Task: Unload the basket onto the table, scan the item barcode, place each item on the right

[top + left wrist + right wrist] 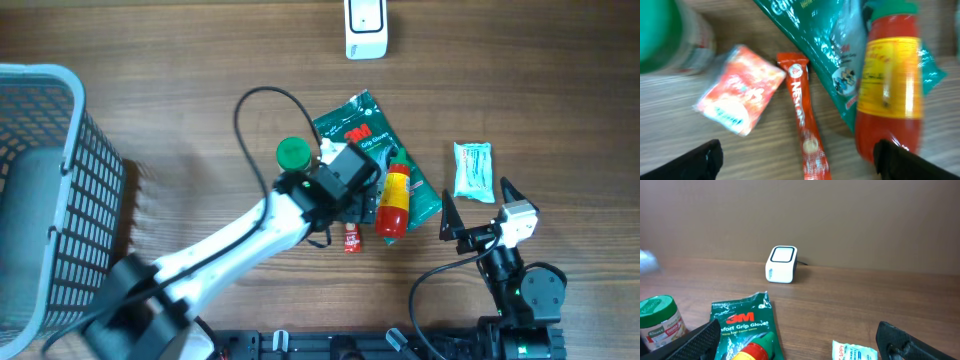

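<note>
Several items lie mid-table. A green 3M glove pack [375,145] has a red sauce bottle [394,200] lying on it. My left gripper [352,198] hovers over them, open and empty [800,165]. Between its fingers [702,161] lies a red Nescafe stick [805,130]. A red-and-white sachet [740,90] lies to the stick's left and the sauce bottle [890,85] to its right. The white scanner [366,28] stands at the far edge, facing my right gripper [800,350]. That gripper [478,215] is open and empty at the front right.
A green-lidded jar [292,153] stands left of the glove pack. A wipes pack [473,170] lies just beyond my right gripper. A grey mesh basket [70,150] fills the left side. A black cable [245,110] loops over the table above my left arm.
</note>
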